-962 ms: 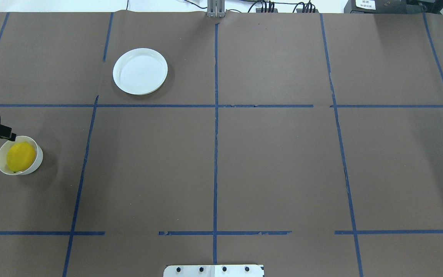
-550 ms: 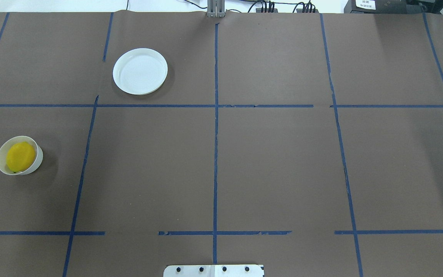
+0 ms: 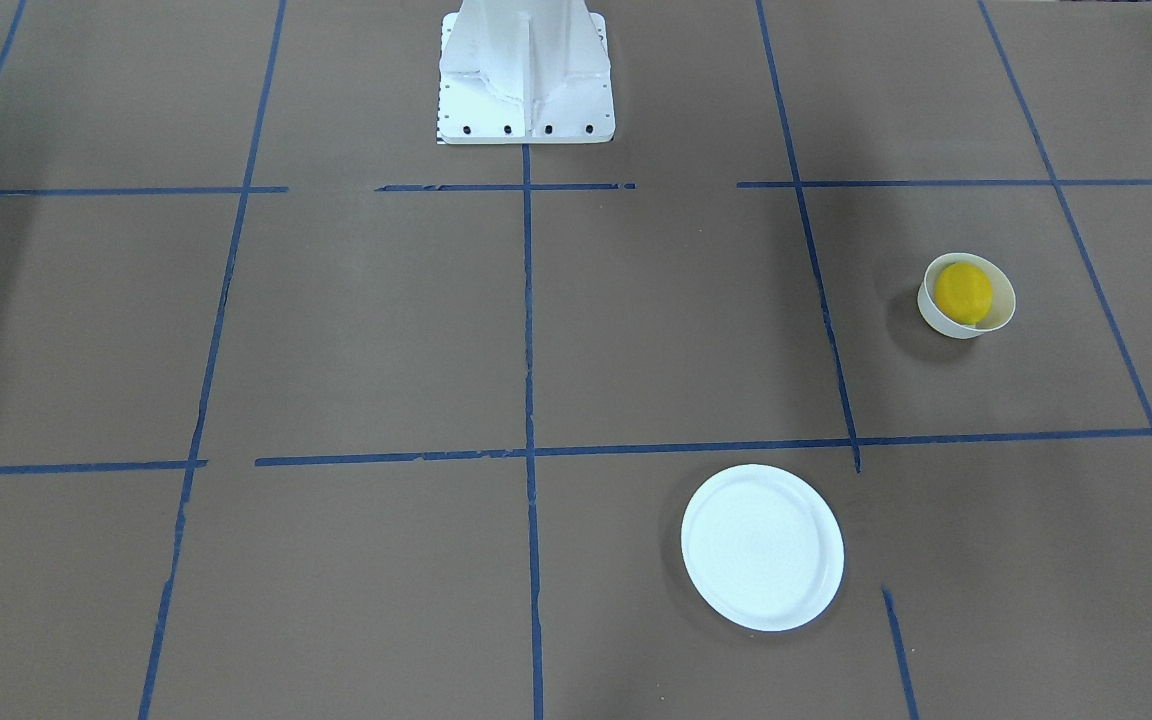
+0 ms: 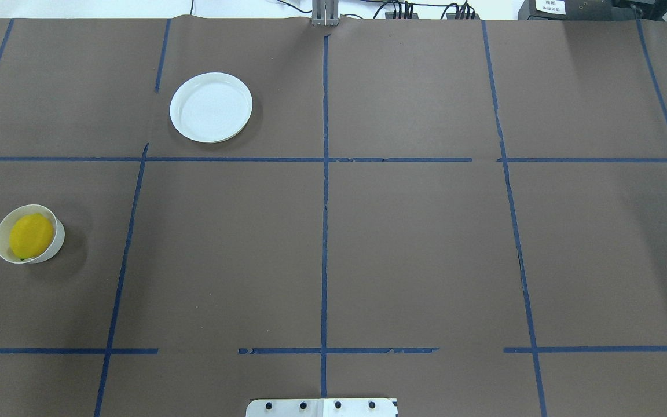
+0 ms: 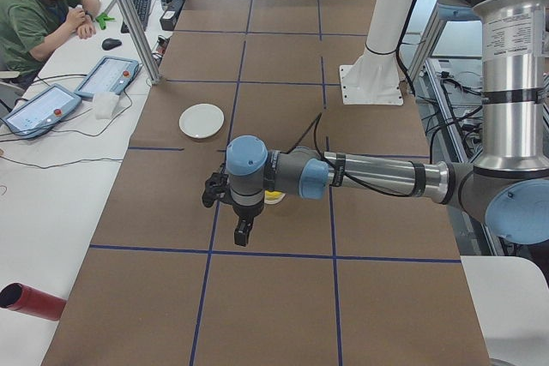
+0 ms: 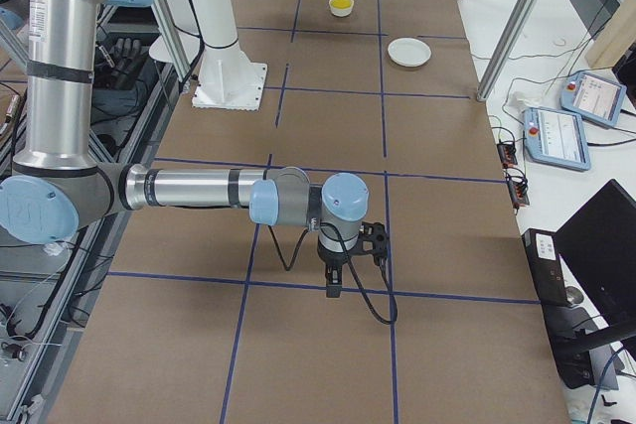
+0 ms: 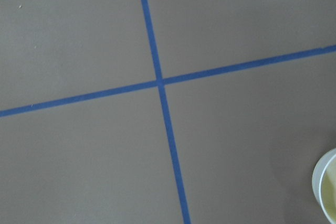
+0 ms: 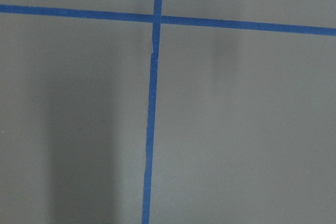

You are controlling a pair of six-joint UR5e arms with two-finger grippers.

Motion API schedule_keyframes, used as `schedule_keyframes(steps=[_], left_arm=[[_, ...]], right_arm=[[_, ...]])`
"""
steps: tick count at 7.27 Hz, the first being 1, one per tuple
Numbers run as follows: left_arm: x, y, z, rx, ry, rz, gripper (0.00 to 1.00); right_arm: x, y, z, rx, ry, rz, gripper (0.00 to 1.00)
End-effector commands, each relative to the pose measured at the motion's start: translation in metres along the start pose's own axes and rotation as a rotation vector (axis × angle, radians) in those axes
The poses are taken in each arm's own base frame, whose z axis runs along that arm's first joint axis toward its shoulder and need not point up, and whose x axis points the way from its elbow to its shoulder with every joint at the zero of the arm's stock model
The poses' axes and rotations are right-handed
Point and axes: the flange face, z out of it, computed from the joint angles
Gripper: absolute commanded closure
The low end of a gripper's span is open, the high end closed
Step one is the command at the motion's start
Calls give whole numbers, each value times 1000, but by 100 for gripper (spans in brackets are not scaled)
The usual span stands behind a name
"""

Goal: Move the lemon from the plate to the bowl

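Note:
The yellow lemon (image 4: pixel 31 234) lies inside the small cream bowl (image 4: pixel 2 250) at the table's left side; both also show in the front view, the lemon (image 3: pixel 963 291) in the bowl (image 3: pixel 1002 303). The flat white plate (image 4: pixel 211 107) is empty, farther back and to the right of the bowl. My left gripper (image 5: pixel 243 233) hangs above the table beside the bowl, seen only in the left side view, so I cannot tell if it is open. My right gripper (image 6: pixel 333 288) hangs over the table's far right end, seen only in the right side view; I cannot tell its state either.
Blue tape lines (image 4: pixel 325 231) divide the brown table cover into squares. The robot's white base (image 3: pixel 526 70) stands at the table's near middle edge. The bowl's rim (image 7: pixel 323 190) shows at the left wrist view's lower right corner. A seated operator (image 5: pixel 39 6) and tablets are beside the table.
One second ago the left arm's black end showed at the overhead view's left edge, just above the bowl. It has moved out of that view. Lemon, bowl and plate have not moved.

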Motion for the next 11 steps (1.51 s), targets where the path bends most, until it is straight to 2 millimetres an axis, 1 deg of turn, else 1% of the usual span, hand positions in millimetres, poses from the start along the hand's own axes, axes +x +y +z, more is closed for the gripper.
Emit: schedule_keyframes(steps=[1, 3, 4, 11], left_arm=[[-13, 19, 7, -34, 20, -31, 0], [-14, 17, 7, -27, 15, -20, 0], [-11, 11, 4, -17, 14, -11, 0], [-9, 9, 2, -15, 14, -8, 0]], right_arm=[[0, 0, 0, 0, 1, 0, 0], [0, 0, 0, 0, 1, 0, 0], [0, 0, 1, -1, -1, 1, 0], [0, 0, 0, 0, 1, 0, 0]])
